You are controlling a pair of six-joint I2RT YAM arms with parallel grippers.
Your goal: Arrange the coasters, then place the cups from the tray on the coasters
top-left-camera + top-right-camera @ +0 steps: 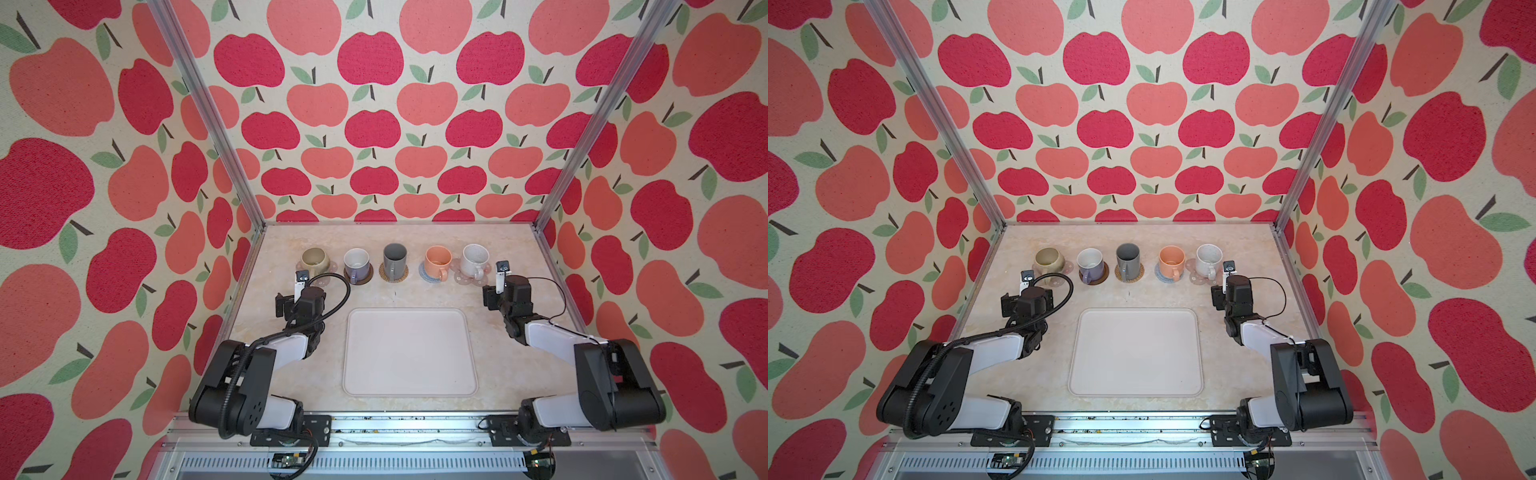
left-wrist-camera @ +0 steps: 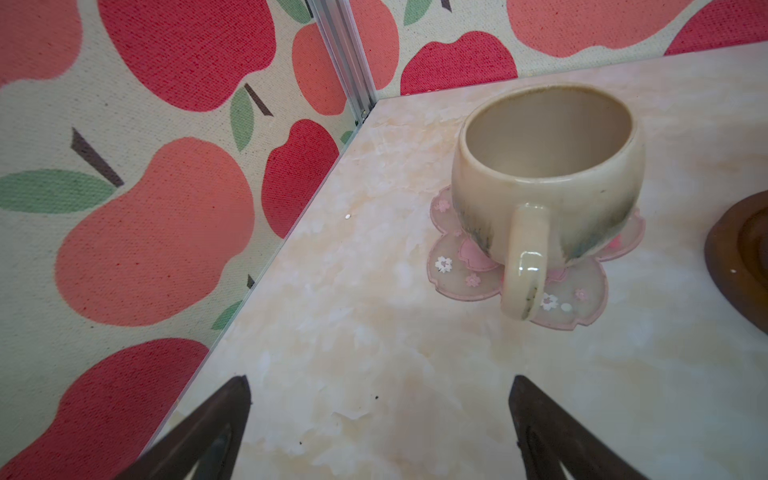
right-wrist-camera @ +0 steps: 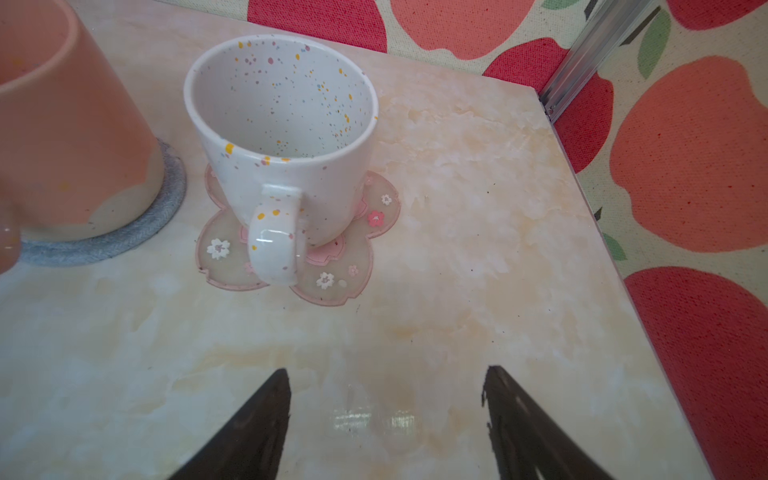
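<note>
Squat beige-olive mug (image 2: 582, 199) and white speckled mug (image 3: 291, 178) rest on pink flower-shaped coasters (image 2: 457, 270), handles toward left gripper (image 2: 380, 432) and right gripper (image 3: 386, 428), presumably for handle grasps; both spread, empty.

Both top views overlook the whole tabletop (image 1: 415, 237) from high in front; wrist views sit low, near the beige-olive mug (image 2: 544, 166) and white speckled mug (image 3: 282, 124).

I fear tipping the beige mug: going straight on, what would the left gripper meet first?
The left gripper would probably meet bare table, then the wall by the corner post; the beige mug and its pink flower coaster sit off that line. Depth unclear.
</note>
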